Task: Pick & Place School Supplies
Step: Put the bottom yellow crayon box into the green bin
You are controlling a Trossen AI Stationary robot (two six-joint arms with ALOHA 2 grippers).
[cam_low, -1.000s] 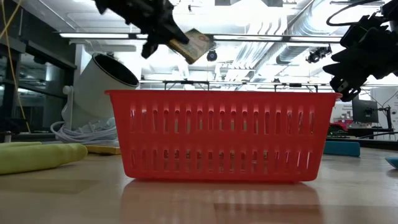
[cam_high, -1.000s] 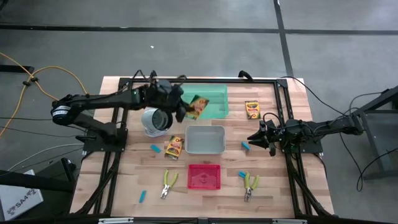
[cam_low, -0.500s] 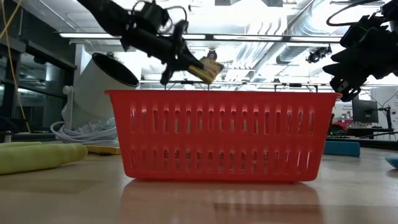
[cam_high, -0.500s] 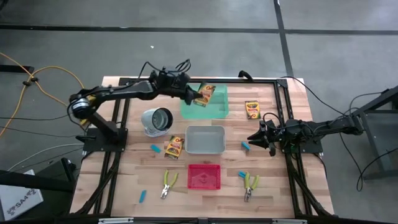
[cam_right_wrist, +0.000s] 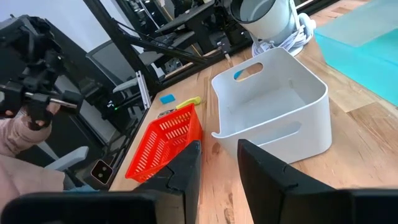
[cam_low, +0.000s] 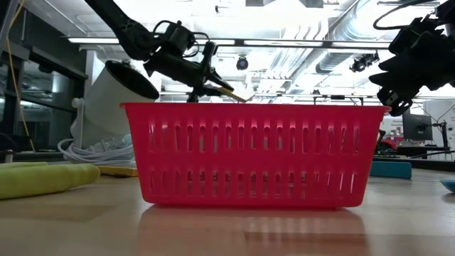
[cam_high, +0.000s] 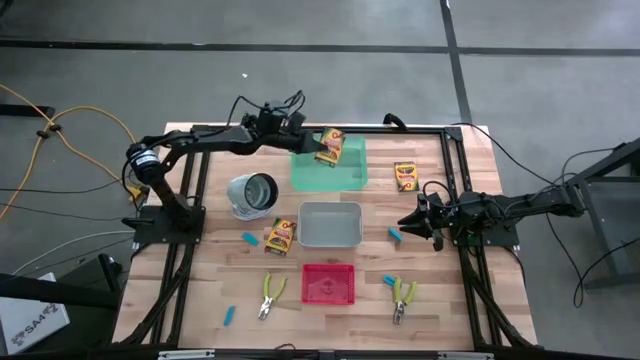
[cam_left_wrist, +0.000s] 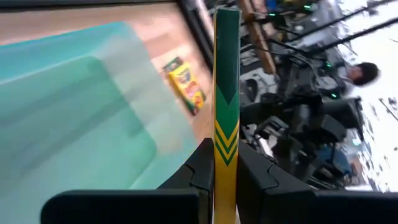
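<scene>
My left gripper (cam_high: pixel 311 148) reaches out over the far part of the green tray (cam_high: pixel 345 172), shut on a yellow-orange crayon box (cam_high: pixel 329 146). The left wrist view shows that box edge-on (cam_left_wrist: pixel 226 93). Two more crayon boxes lie flat on the table, one (cam_high: pixel 405 176) right of the green tray and one (cam_high: pixel 281 236) left of the grey tray. My right gripper (cam_high: pixel 406 222) hangs open near the table's right side, well above the wood where a light-blue piece (cam_high: pixel 394 234) lies. Two plier-like tools (cam_high: pixel 269 296) (cam_high: pixel 402 299) and other blue pieces (cam_high: pixel 248 238) (cam_high: pixel 230 315) lie on the wood. My left gripper pinches the crayon box between its two fingers (cam_left_wrist: pixel 200 169), one on each broad face, at the box's near end (cam_left_wrist: pixel 226 152). The fingers come from the table's left, roughly level. The box sticks out past the fingertips, lifted clear above the green tray.
A grey tray (cam_high: pixel 331 226) sits mid-table and a red slotted tray (cam_high: pixel 329 285) stands nearer the front edge. A white cup-shaped object (cam_high: pixel 250 195) with a coiled cable lies left of the grey tray. A black metal frame (cam_high: pixel 455 160) borders the table. A person's sleeve (cam_right_wrist: pixel 18 155) shows beyond the table.
My left gripper has carried the crayon box toward the table's far edge and a little to the right, from the green tray's near-left corner to over its far part. The arm has stretched out, and the box has tipped flatter. The gripper has stayed shut on it.
</scene>
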